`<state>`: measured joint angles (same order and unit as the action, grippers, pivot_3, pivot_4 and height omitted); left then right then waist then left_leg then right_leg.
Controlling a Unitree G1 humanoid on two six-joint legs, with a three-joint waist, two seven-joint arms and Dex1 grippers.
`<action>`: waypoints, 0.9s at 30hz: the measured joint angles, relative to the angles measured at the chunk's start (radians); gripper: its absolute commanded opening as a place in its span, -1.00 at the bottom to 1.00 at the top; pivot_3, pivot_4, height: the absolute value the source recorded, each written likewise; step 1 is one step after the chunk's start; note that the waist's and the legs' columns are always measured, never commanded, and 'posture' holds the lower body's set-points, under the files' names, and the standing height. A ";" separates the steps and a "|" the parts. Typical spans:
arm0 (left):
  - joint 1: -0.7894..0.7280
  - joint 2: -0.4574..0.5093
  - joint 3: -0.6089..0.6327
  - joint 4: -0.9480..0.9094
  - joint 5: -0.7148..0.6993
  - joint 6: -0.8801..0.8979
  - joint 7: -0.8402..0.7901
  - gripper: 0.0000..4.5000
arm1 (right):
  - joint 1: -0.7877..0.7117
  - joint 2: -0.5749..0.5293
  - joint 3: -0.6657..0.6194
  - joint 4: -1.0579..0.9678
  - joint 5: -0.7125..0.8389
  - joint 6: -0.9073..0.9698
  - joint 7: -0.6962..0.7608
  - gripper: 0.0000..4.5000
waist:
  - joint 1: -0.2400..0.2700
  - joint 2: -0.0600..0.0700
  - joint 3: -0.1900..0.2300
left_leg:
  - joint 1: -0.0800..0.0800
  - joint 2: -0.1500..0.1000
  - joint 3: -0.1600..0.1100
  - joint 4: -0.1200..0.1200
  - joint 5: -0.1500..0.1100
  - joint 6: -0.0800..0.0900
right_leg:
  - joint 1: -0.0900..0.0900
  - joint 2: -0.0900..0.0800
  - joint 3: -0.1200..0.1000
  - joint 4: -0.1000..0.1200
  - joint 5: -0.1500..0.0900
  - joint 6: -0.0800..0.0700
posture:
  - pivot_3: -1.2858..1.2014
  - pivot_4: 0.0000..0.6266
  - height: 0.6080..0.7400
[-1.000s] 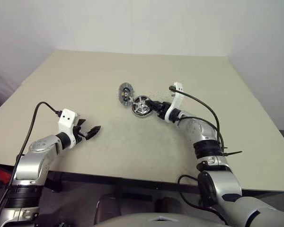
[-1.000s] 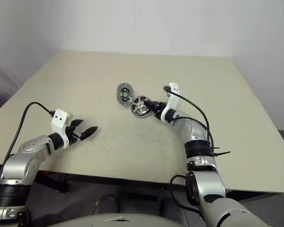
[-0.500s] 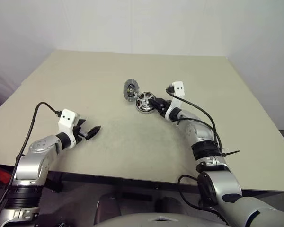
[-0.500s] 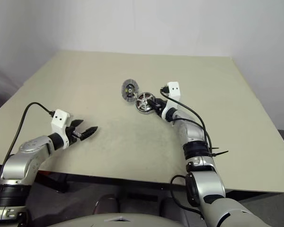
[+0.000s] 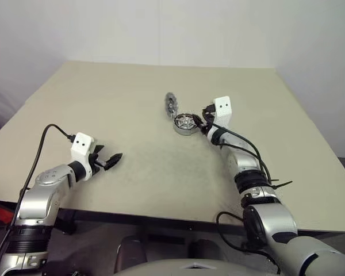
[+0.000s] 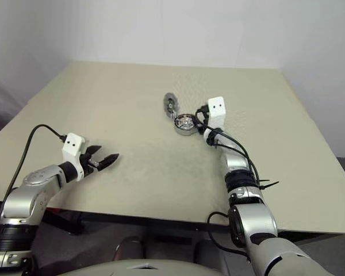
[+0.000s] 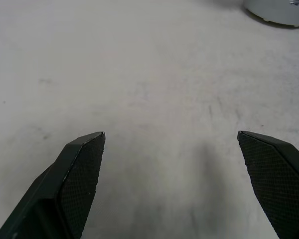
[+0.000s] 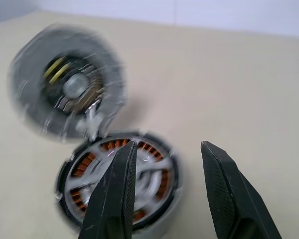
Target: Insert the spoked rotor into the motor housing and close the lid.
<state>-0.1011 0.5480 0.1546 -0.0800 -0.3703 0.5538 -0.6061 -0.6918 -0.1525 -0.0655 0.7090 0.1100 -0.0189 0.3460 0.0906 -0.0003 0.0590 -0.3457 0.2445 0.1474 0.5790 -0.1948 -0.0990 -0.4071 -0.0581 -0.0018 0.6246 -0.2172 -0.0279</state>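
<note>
One step looks done: the rotor [image 8: 120, 175] sits in the housing [image 5: 186, 124]. Lid [image 8: 67, 89] stands tilted open, touching the housing's far rim. Right gripper [image 8: 169, 152], half-spread and empty, hovers above the housing; left gripper [image 7: 172, 144], fully spread and empty, idles well apart. Closing remains.

The motor housing [image 5: 186, 123] sits on the table [image 5: 132, 103] toward its far middle, the spoked rotor [image 8: 120, 186] inside it. The lid [image 5: 171, 104] stands tilted just behind the housing, touching its rim.
</note>
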 measured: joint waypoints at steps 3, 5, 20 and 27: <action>0.000 -0.001 0.000 0.000 0.000 0.000 0.000 1.00 | -0.003 0.000 0.000 0.021 -0.007 -0.015 -0.014 0.01 | -0.002 0.000 0.000 | 0.000 0.000 0.000 0.000 0.000 0.000 | 0.000 0.000 0.000 0.000 0.000 0.000 | 0.03 -1.00 1.00; 0.000 -0.001 0.000 0.000 0.000 0.000 0.000 1.00 | -0.003 0.002 -0.001 0.032 -0.006 -0.014 -0.014 0.01 | -0.004 0.000 0.000 | 0.000 0.000 0.000 0.000 0.000 0.000 | 0.000 0.000 0.000 0.000 0.000 0.000 | 0.03 -1.00 1.00; -0.001 -0.020 -0.010 -0.001 0.000 0.000 0.006 1.00 | -0.127 0.037 0.021 0.117 0.005 0.063 0.071 -0.99 | -0.021 0.000 0.000 | -0.001 0.000 0.000 0.000 0.000 0.000 | 0.000 0.000 0.000 0.000 0.000 0.000 | 0.03 -1.00 1.00; 0.014 -0.025 -0.009 -0.007 0.000 0.000 0.013 1.00 | -0.175 0.057 0.067 0.257 -0.048 0.096 0.072 -0.99 | -0.021 0.000 0.000 | -0.002 0.000 0.000 0.000 0.000 0.001 | 0.000 0.000 0.000 0.000 0.000 0.000 | 0.03 -1.00 1.00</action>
<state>-0.0873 0.5234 0.1455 -0.0874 -0.3705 0.5537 -0.5934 -0.8665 -0.0958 0.0011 0.9660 0.0623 0.0775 0.4185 0.0699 -0.0002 0.0590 -0.3474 0.2443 0.1474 0.5793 -0.1953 -0.0981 -0.4075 -0.0584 -0.0021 0.6241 -0.2172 -0.0282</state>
